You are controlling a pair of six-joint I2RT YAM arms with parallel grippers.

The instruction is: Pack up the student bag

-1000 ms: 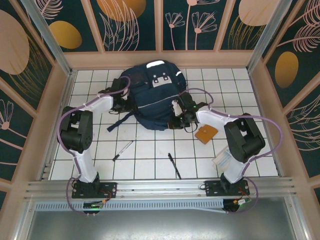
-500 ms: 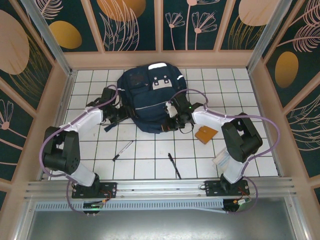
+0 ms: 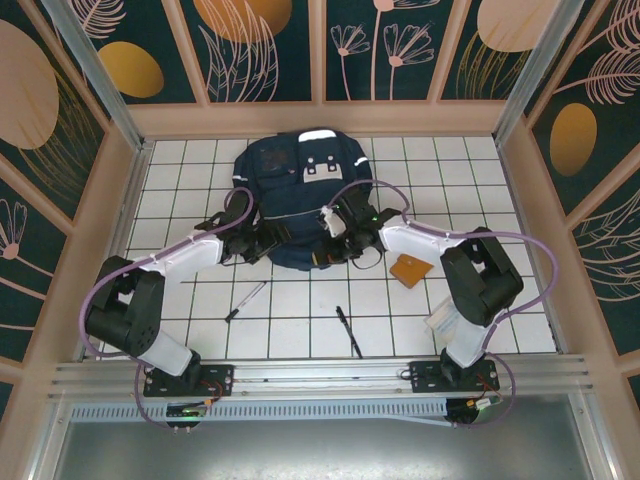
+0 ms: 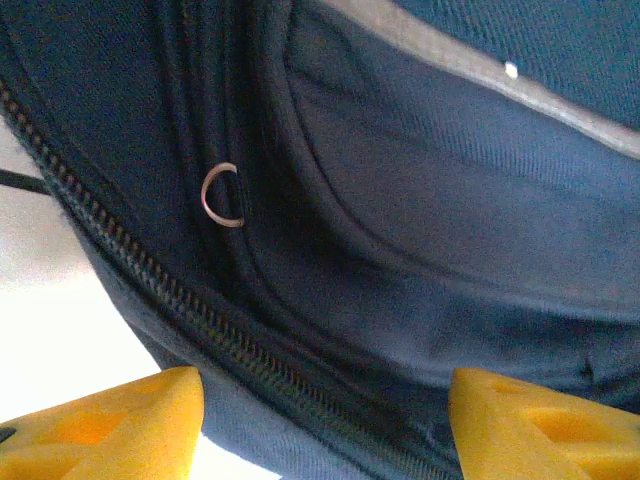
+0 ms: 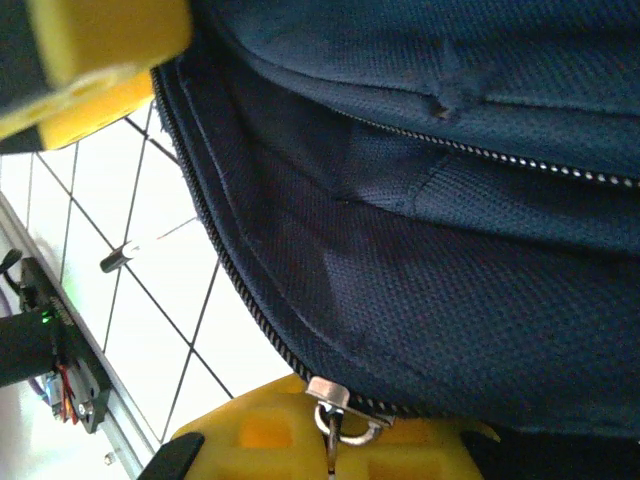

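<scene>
— As the student bag (image 3: 300,190) lies at the far middle of the tabletop (image 3: 300,325), its near edge between the 2 arms, what does this step ask for?

— By the look of it, running the zipper by its pull. The right pincer should draw the pull along the zipper track (image 4: 150,290) evenly and low, so the bag neither slides nor folds shut.

— How does the left pincer (image 4: 325,425) stand?

— Its yellow pads are wide apart, with navy fabric and zipper teeth lying between them. Nothing is clamped, and whether the pads touch the cloth cannot be told.

— And the right pincer (image 5: 230,250)?

— Nearly shut at the bag's edge, with the metal zipper pull (image 5: 335,410) between its 2 fingers. It grips the pull. That pull would come free if the fingers opened.

— What waits to go in?

— 2 pens (image 3: 246,298) and a flat orange-brown pad (image 3: 411,268), all on the tiles near the bag.
</scene>
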